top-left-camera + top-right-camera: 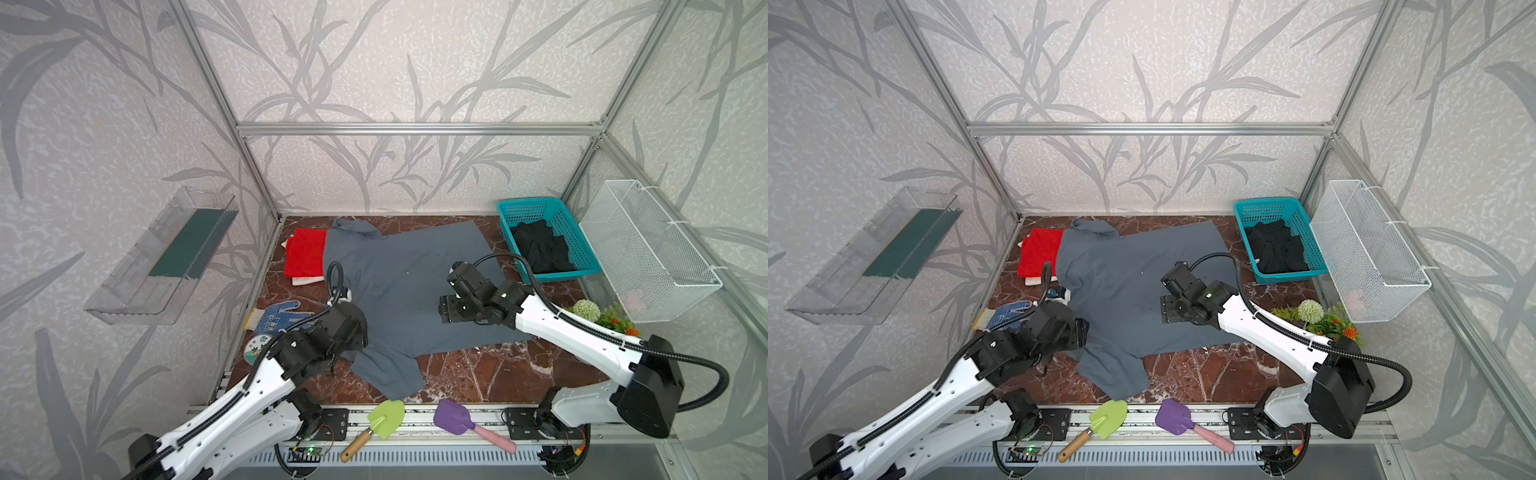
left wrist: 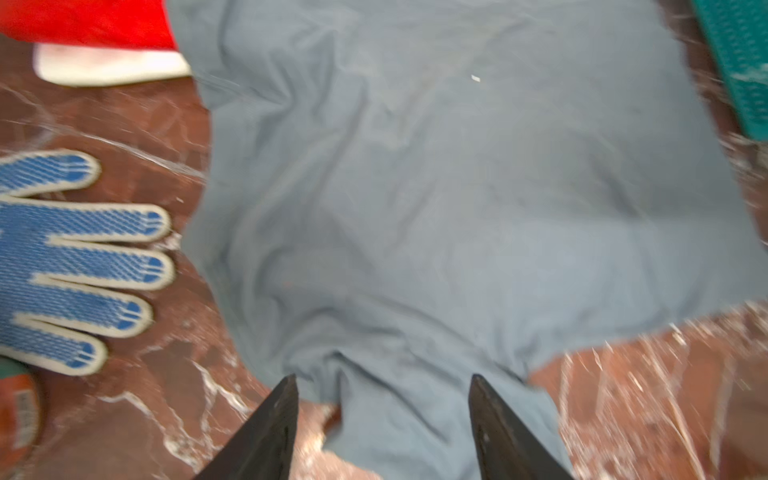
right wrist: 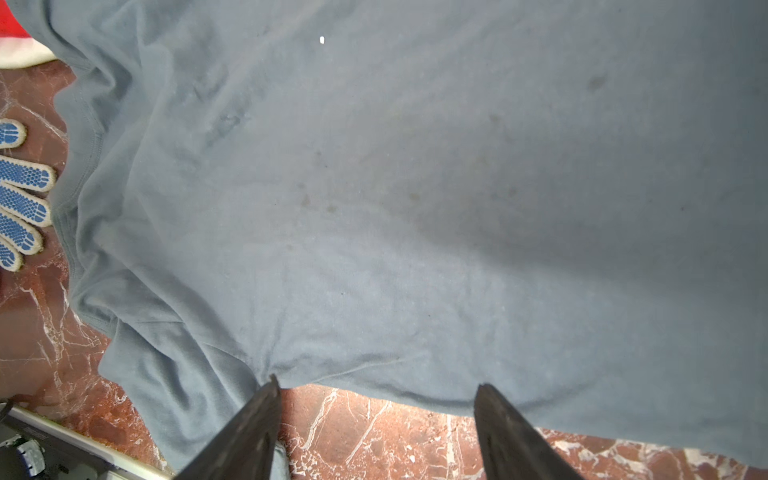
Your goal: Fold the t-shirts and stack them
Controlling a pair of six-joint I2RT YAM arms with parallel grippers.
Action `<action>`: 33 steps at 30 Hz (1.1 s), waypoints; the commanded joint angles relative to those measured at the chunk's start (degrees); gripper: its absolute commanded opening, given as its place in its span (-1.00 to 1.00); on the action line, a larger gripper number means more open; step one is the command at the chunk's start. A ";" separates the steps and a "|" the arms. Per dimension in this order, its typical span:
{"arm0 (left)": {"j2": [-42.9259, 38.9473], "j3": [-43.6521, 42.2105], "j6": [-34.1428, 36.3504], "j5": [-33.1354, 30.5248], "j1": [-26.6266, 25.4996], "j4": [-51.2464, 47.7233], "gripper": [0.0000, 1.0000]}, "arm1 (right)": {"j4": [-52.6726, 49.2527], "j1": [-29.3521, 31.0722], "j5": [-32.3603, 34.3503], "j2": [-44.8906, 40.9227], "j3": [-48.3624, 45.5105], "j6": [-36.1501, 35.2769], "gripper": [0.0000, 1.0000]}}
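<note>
A slate grey-blue t-shirt (image 1: 399, 286) (image 1: 1133, 291) lies spread flat across the marble table, one sleeve pointing at the front edge. At the back left sits a folded red t-shirt (image 1: 305, 251) (image 1: 1040, 249), its edge under the grey one. A black t-shirt (image 1: 540, 249) (image 1: 1277, 247) lies crumpled in the teal basket. My left gripper (image 2: 383, 378) is open well above the grey shirt (image 2: 415, 187) where the near sleeve joins the body. My right gripper (image 3: 377, 381) is open over the shirt's near side edge (image 3: 374, 187), with bare marble between its fingers.
A blue-dotted work glove (image 1: 278, 318) and a round tin (image 1: 255, 351) lie left of the shirt. The teal basket (image 1: 505, 220), a white wire basket (image 1: 648, 253) and artificial flowers (image 1: 598, 316) stand at the right. A green trowel (image 1: 386, 417) and a purple spade (image 1: 453, 415) lie on the front rail.
</note>
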 commanded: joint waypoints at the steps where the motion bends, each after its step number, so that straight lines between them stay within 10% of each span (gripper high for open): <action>1: 9.77 6.30 7.92 4.31 8.01 4.48 0.25 | -0.90 -0.14 4.32 -0.43 3.21 -5.47 0.49; 11: 44.01 35.16 9.97 9.92 25.83 12.55 0.11 | 6.18 -13.03 -6.04 9.16 12.23 -19.45 0.52; 25: 100.50 113.62 13.34 6.83 34.05 -9.48 -0.10 | 12.02 -18.88 -9.05 33.96 29.27 -30.72 0.53; 33: 97.93 102.36 12.98 4.75 36.31 -0.83 -0.02 | 13.36 -21.26 -11.44 36.40 28.98 -30.52 0.53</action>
